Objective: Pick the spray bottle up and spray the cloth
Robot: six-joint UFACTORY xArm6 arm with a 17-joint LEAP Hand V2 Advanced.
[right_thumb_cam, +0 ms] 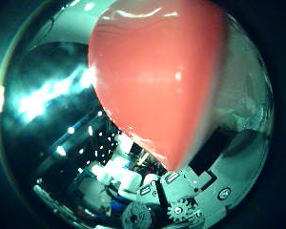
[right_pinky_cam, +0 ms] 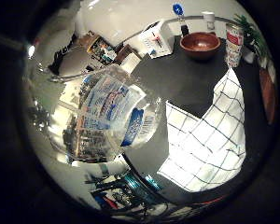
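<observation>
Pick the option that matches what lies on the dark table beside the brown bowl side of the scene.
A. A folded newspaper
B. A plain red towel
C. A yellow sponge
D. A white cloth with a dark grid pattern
D: the cloth spread on the dark table is white with dark grid lines, lying apart from the brown bowl, while the clear spray bottle sits close to the palm.

You've got 1 spray bottle (right_pinky_cam: pixel 109 116), 1 checked cloth (right_pinky_cam: pixel 210 140), 1 wooden bowl (right_pinky_cam: pixel 200 45), 1 printed cup (right_pinky_cam: pixel 234 44), 1 potted plant (right_pinky_cam: pixel 254 37) on 1 dark table (right_pinky_cam: pixel 182 79).
</observation>
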